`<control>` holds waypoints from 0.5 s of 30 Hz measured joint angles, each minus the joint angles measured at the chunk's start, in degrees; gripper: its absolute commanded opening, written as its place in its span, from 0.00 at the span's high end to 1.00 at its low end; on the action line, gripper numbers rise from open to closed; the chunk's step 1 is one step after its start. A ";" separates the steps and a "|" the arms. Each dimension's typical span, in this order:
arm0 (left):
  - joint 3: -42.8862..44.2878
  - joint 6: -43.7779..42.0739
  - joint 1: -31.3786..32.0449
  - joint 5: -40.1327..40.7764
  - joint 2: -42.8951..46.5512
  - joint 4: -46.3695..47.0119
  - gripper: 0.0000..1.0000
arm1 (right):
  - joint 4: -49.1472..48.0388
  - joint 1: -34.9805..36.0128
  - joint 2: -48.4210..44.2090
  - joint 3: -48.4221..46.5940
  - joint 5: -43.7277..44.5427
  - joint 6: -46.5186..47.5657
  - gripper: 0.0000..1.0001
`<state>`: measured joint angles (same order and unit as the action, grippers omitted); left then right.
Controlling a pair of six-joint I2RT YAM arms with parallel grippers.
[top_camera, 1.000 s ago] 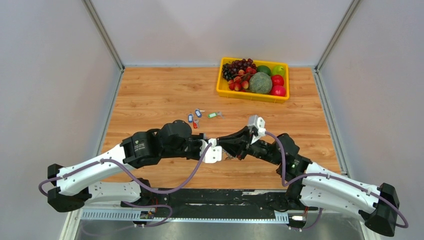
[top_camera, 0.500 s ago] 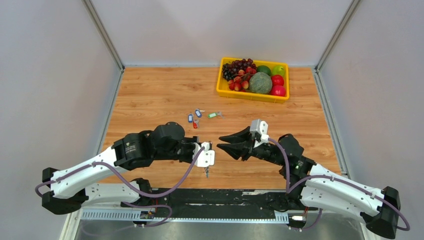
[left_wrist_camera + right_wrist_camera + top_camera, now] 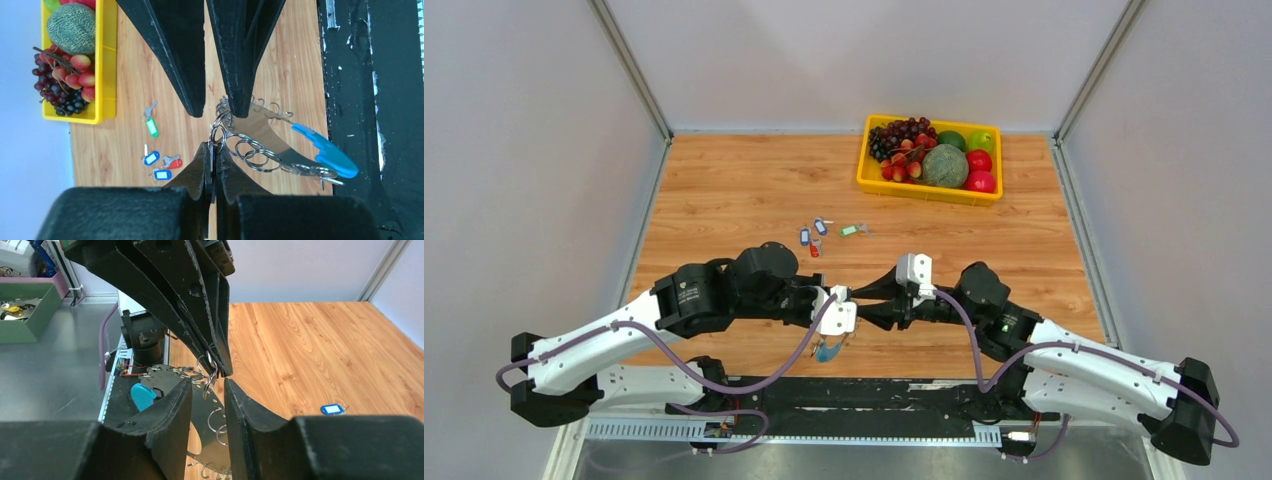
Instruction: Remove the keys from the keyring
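My left gripper [image 3: 216,146] is shut on small split rings of the keyring [image 3: 261,134]. The keyring is a curved metal plate with several rings and a light-blue end [image 3: 326,151], and it dangles beside the left fingers over the table's near edge [image 3: 829,350]. My right gripper [image 3: 207,385] is open, its fingers [image 3: 194,102] straddling the rings just beyond the left fingertips without closing on them. Several loose keys lie on the table: green tag [image 3: 151,128], blue tags [image 3: 150,158] [image 3: 161,174], red tag [image 3: 174,163].
A yellow tray [image 3: 864,172] of grapes, a melon and other fruit stands at the back right of the wooden table. The loose keys [image 3: 816,236] lie just beyond the two grippers [image 3: 860,307]. The black base rail runs along the near edge.
The right gripper let go, opened and pulled away to the right, then came back in against the left fingertips. The keyring now hangs from the left gripper alone.
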<state>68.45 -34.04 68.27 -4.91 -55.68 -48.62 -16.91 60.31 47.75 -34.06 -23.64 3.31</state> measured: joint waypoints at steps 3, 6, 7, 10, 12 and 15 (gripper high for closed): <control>0.00 -0.11 0.00 -0.20 0.00 -0.22 1.00 | 0.22 0.44 1.07 -0.46 -0.46 0.68 0.68; 0.35 -0.31 0.00 -0.20 -0.09 -0.33 1.00 | 0.48 0.76 2.16 -0.98 -0.52 1.18 0.70; 0.50 -0.39 0.00 -0.17 -0.09 -0.37 1.00 | 0.52 0.81 2.45 -1.14 -0.52 1.31 0.72; 0.72 -0.59 0.00 -0.17 -0.09 -0.37 1.00 | 0.81 1.03 2.82 -1.27 -0.44 1.75 0.88; 0.74 -0.72 0.00 -0.17 -0.09 -0.37 1.00 | 0.83 1.07 2.82 -1.27 -0.24 2.23 1.00; 0.74 -0.83 0.00 -0.11 -0.07 -0.42 1.00 | 0.87 1.07 2.73 -1.27 0.55 2.43 1.00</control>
<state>69.19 -34.87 68.27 -5.02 -55.75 -49.04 -16.03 61.39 50.48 -35.33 -23.09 5.74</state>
